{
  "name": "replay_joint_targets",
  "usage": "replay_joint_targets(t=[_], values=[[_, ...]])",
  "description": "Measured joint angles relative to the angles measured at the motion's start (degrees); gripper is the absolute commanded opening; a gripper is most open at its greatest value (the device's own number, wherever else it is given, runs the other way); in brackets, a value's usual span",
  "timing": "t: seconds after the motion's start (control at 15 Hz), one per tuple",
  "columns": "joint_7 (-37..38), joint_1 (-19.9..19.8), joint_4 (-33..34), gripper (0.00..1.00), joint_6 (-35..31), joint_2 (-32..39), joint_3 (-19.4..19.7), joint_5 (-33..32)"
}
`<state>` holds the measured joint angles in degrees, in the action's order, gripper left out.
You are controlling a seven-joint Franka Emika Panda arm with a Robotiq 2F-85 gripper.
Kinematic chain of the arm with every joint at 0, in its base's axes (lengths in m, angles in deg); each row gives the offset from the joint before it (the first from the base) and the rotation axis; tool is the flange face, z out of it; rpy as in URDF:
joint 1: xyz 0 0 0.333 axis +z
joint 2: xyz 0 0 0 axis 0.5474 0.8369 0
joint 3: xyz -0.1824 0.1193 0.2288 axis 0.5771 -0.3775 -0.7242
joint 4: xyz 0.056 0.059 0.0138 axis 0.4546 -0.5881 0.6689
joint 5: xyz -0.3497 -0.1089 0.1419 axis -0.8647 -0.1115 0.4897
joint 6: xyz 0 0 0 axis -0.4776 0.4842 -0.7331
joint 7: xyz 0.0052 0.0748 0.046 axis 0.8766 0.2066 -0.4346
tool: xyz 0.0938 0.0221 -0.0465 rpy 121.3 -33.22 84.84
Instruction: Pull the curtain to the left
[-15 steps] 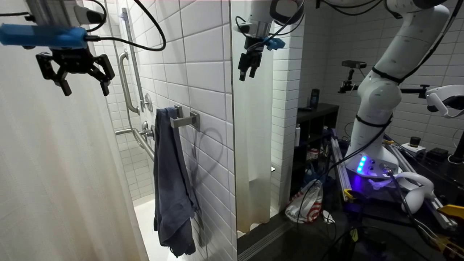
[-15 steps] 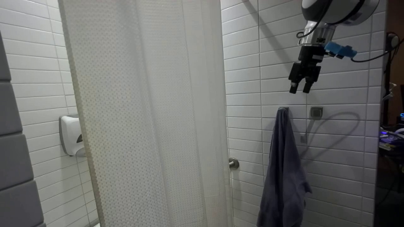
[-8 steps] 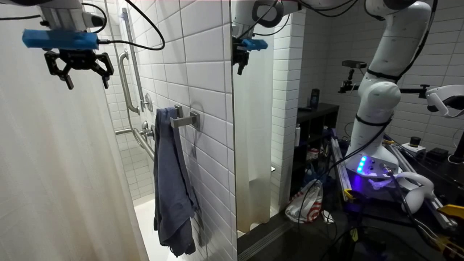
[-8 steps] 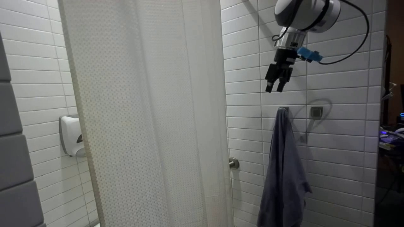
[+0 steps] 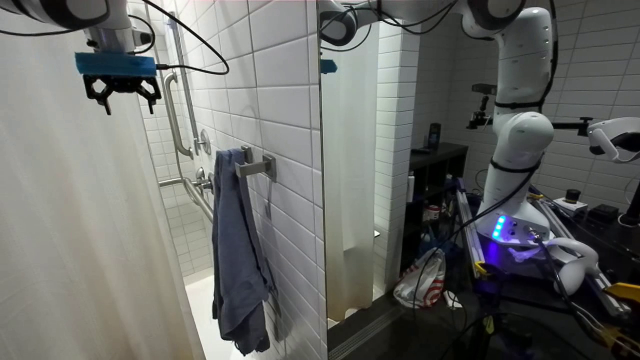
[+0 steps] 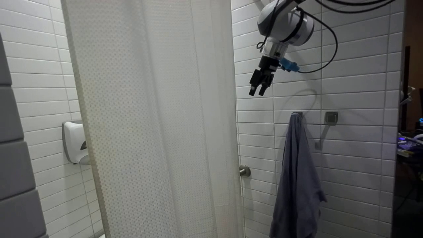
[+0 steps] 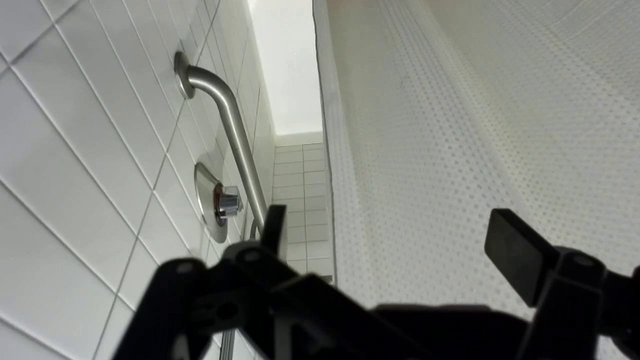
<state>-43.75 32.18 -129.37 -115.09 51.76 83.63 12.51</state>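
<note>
The curtain point(image 5: 75, 200) is tall, off-white and thin, hanging in long vertical folds. In an exterior view the curtain point(image 6: 148, 115) covers the middle, its right edge near the tiled wall. My gripper point(image 6: 257, 94) points down just right of that edge, with a small gap between. Seen from elsewhere, the gripper point(image 5: 130, 111) has its fingers spread, the curtain behind it. In the wrist view the curtain point(image 7: 425, 175) fills the right side. Its free edge runs between the two open fingers of the gripper point(image 7: 387, 220), nearer the left one. Nothing is held.
A blue-grey towel point(image 5: 240, 250) hangs from a wall hook point(image 5: 255, 166) below the gripper's height. Metal grab bars point(image 7: 235, 130) and a shower valve point(image 7: 227, 202) stick out from the tiled wall point(image 6: 357, 92). Behind the curtain is a white dispenser point(image 6: 74, 142).
My gripper has travelled towards the curtain's edge, leftward in one exterior view and rightward and farther off in the other. It has stayed open. The curtain and towel hang as before.
</note>
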Motion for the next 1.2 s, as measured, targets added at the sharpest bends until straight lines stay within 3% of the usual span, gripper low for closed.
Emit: replay_joint_targets(t=[0.47,1.2], values=[[-3.89,-4.55,11.58,1.00,1.42,7.94,-5.15,0.76],[-4.40,-5.33,12.47,1.00,2.66,8.32,-6.11,-0.31]])
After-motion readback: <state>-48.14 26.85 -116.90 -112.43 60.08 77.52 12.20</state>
